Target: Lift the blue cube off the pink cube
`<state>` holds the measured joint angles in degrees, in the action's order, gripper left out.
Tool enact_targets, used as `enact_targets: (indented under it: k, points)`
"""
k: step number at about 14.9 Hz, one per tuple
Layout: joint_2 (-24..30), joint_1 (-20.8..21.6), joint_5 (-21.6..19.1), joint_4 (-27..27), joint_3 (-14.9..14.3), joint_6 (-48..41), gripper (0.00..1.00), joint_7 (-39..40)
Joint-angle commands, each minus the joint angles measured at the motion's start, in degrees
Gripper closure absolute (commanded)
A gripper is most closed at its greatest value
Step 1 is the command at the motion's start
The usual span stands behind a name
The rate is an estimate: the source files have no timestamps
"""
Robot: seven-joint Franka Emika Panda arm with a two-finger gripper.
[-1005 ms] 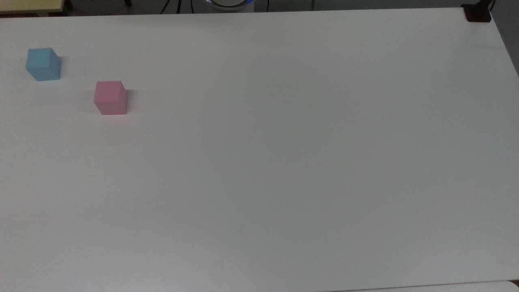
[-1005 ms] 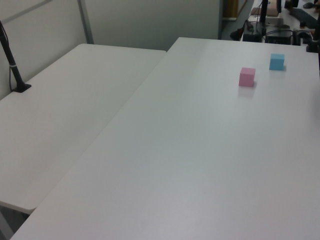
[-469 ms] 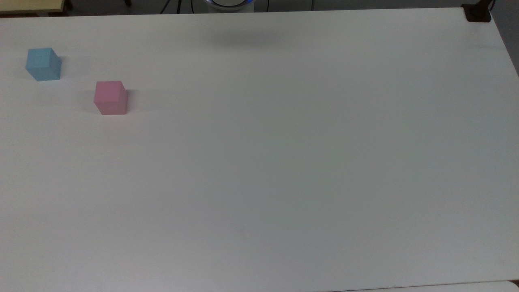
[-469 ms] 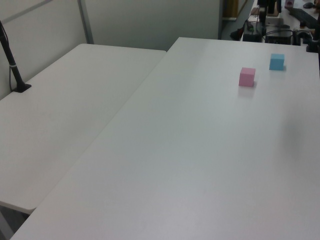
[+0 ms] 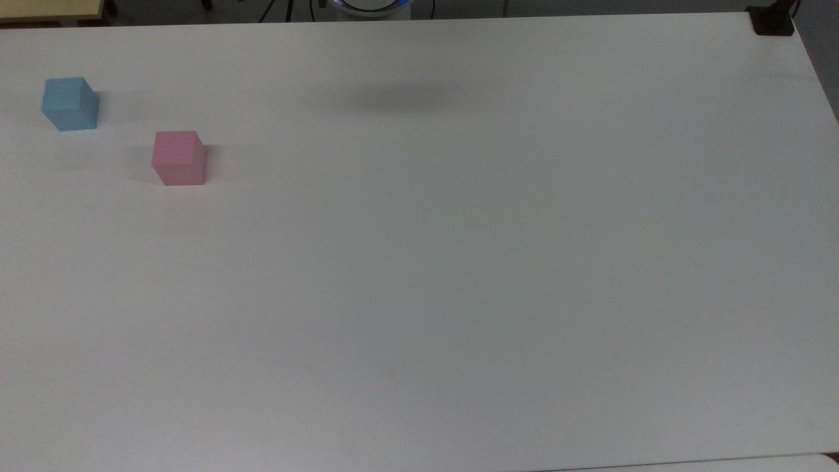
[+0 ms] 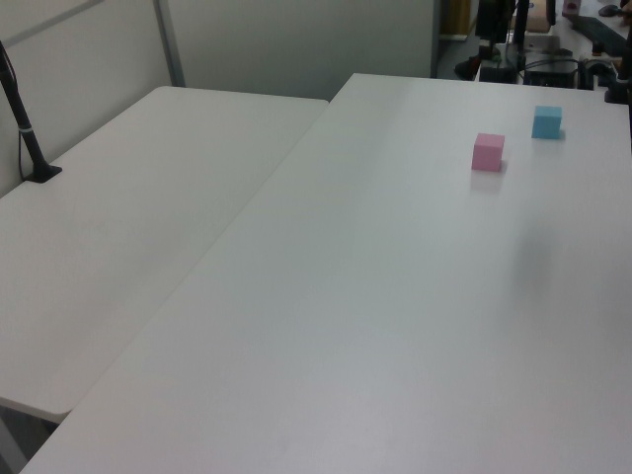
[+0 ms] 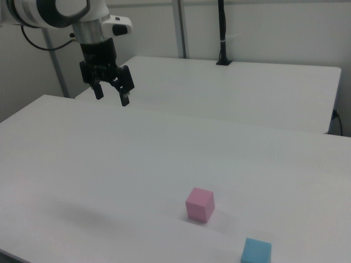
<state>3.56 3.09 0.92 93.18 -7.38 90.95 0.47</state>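
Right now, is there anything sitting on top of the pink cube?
No. The pink cube has a bare top face. The blue cube sits apart from it on the white table. The gripper hangs open, high above the table. The cube's underside is hidden.

Our arm, raised, with an open and empty hand

In the right view we see our hand (image 7: 112,97) hanging high at the right view's upper left, its two black fingers (image 7: 125,93) pointing down and spread apart with nothing between them. Above it our white wrist (image 7: 96,27) rises to a rounded joint with a black ring, and the black hand body sits tilted slightly toward the right view's right.
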Motion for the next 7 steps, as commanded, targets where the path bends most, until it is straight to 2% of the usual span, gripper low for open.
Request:
enact_targets:
  k: [1,7]
  points:
    - [0.05,0.07,0.75,-0.1,0.0,0.81,0.0,0.05]
    - [-1.18,0.43,0.58,-0.27,0.0,0.9,0.0,0.23]
